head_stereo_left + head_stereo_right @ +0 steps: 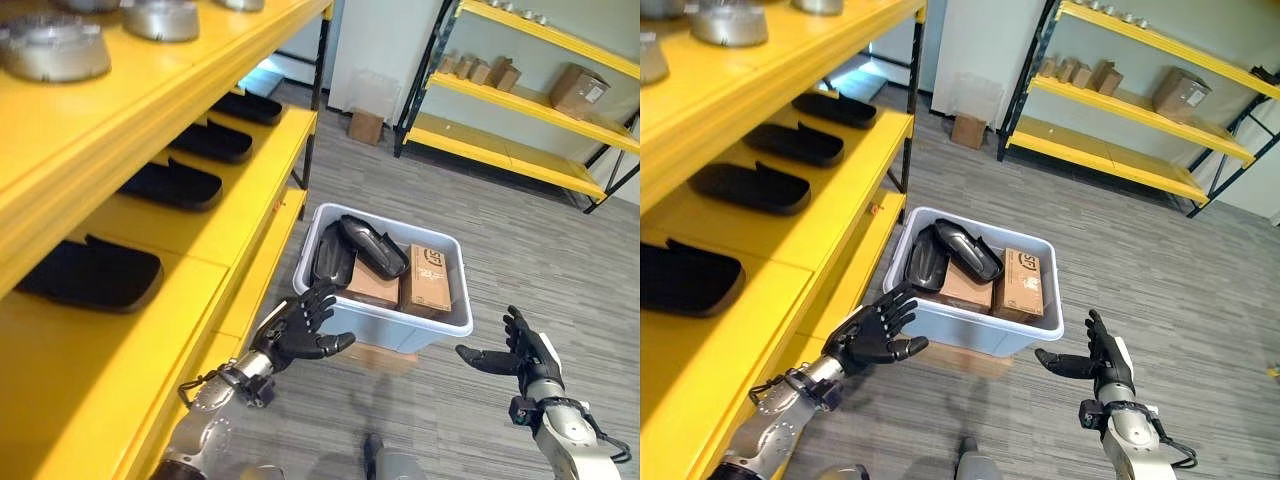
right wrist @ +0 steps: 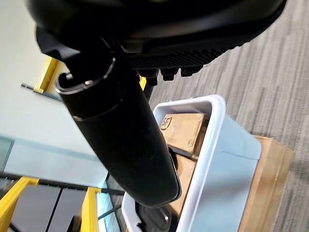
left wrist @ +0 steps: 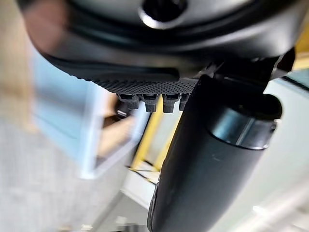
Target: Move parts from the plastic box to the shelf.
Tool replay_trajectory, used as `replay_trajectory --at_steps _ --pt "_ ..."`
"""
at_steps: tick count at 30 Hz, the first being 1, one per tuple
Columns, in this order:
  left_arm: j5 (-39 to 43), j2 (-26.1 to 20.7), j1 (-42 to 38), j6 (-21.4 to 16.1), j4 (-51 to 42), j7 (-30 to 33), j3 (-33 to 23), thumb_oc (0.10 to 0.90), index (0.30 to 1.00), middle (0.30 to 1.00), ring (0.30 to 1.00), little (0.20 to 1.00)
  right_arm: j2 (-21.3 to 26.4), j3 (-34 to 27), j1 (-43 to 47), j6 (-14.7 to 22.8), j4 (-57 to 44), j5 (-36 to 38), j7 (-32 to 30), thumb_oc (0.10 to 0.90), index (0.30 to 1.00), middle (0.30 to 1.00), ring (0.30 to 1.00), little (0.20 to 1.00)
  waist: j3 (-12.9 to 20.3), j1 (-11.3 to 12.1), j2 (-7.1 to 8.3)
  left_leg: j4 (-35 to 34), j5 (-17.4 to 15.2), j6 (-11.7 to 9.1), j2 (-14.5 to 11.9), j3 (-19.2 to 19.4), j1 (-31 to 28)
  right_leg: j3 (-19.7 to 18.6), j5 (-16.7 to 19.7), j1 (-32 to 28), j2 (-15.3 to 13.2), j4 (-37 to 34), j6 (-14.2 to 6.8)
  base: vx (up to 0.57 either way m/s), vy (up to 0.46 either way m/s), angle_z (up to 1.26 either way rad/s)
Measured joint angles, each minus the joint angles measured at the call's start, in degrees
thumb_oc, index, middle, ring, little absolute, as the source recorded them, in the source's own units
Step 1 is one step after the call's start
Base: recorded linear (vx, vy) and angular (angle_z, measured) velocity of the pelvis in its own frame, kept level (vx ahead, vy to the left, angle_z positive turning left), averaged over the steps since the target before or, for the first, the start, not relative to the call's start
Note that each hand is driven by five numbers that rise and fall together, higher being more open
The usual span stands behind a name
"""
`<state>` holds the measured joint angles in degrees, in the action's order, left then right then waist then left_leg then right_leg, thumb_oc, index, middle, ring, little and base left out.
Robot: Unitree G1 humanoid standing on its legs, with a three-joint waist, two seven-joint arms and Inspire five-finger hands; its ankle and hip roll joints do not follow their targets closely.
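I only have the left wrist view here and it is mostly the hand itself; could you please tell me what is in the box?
Observer: The plastic box holds two black parts and two cardboard cartons.
Operator: Thank you. Is my left hand holding anything?
Observer: No, the left hand is open, beside the box's near left corner.
Operator: And the right hand?
Observer: The right hand is open too, by the box's near right corner.
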<state>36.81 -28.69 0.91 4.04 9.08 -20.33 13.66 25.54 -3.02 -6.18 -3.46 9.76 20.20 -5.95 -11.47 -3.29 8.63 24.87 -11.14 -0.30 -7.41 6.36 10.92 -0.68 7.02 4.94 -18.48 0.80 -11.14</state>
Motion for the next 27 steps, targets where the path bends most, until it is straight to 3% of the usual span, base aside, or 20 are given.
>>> replay_trajectory --at_steps 3,6,8,12,15,19,24,26,27 --pt "0.1 -2.2 7.8 0.5 -3.6 0.0 -2.5 0.9 1.0 1.0 1.0 1.0 0.1 -0.8 -4.0 -0.8 -2.4 0.0 2.6 0.9 1.0 1.0 1.0 1.0 -1.0 1.0 0.04 -2.5 1.5 -1.7 -1.6 -1.8 0.0 4.8 0.2 -4.5 0.5 -5.8 -0.2 0.05 -0.456 0.43" --pt "1.2 -4.6 12.2 0.6 -6.4 0.7 -4.6 0.9 1.0 1.0 1.0 1.0 0.3 0.1 -4.2 -0.8 -4.9 -1.0 3.8 0.9 1.0 1.0 1.0 1.0 -1.7 2.1 1.52 -4.0 3.5 -3.0 -2.0 -0.4 0.0 7.6 -0.5 -3.1 1.6 -1.7 1.0 0.06 -0.2 -0.03" --pt "1.2 -2.4 12.7 1.0 -5.9 1.8 -4.9 0.9 1.0 1.0 1.0 1.0 2.4 0.3 -0.8 -1.0 -4.7 -1.0 4.7 0.9 1.0 1.0 1.0 1.0 -4.1 1.2 -1.64 -7.5 5.3 -4.6 -4.8 -0.1 -1.3 7.7 -0.2 -3.0 4.9 -0.7 0.6 0.07 -0.174 -0.05" --pt "1.2 1.3 13.6 1.0 -8.9 -0.4 -4.4 0.9 1.0 1.0 1.0 1.0 10.9 -0.2 0.2 -1.9 -4.7 -2.0 4.9 0.9 1.0 1.0 1.0 1.0 -5.2 -1.7 -7.08 -20.1 12.3 -4.7 -8.0 1.8 -8.1 8.7 -1.4 -3.0 8.8 0.1 3.1 0.05 -0.147 -0.1" --pt "1.2 1.4 12.3 0.8 -9.5 -0.4 -4.9 0.9 1.0 1.0 1.0 1.0 13.4 -0.6 0.3 -1.9 -4.7 -2.3 4.9 0.9 1.0 1.0 1.0 1.0 -5.0 -3.4 -8.54 -22.9 13.7 -6.2 -8.7 2.5 -10.3 8.1 -2.6 -3.0 9.9 1.4 3.6 0.03 -0.138 -0.12" --pt "1.2 1.3 8.9 0.5 -9.5 -0.4 -5.0 0.9 1.0 1.0 1.0 1.0 13.4 0.3 1.4 -1.7 -4.7 -5.3 5.4 0.9 1.0 1.0 1.0 1.0 -5.5 -4.5 -8.26 -23.9 14.9 -8.2 -8.4 3.0 -10.5 7.1 -5.0 -0.2 9.6 5.9 3.3 0.01 -0.214 -0.03" --pt "1.4 0.6 8.5 0.2 -9.1 0.9 -5.2 0.9 1.0 1.0 1.0 1.0 13.5 2.2 5.6 -0.8 -4.9 -9.3 7.5 0.9 1.0 1.0 1.0 1.0 -6.3 -4.0 -9.95 -23.9 15.0 -7.5 -7.9 2.6 -10.5 6.5 -10.6 4.1 8.5 16.0 3.9 0.02 -0.261 0.09" --pt "1.9 0.8 8.5 -0.1 -8.3 1.0 -5.3 0.9 1.0 1.0 1.0 1.0 13.5 2.8 6.7 -0.5 -5.0 -9.6 7.9 0.9 1.0 1.0 1.0 1.0 -6.9 -3.1 -11.17 -24.0 16.4 -5.9 -8.3 1.9 -10.5 7.5 -13.7 5.2 8.5 20.9 5.2 -0.01 -0.224 0.53" --pt "3.5 1.5 7.2 -0.4 -6.4 0.5 -5.2 0.9 1.0 1.0 1.0 1.0 13.2 2.6 6.4 -0.5 -5.2 -10.7 7.1 0.9 1.0 1.0 1.0 1.0 -7.2 -3.9 -11.4 -24.8 20.5 -5.5 -8.0 2.4 -8.7 9.5 -15.6 4.8 7.8 22.0 6.4 0.04 -0.122 1.21"
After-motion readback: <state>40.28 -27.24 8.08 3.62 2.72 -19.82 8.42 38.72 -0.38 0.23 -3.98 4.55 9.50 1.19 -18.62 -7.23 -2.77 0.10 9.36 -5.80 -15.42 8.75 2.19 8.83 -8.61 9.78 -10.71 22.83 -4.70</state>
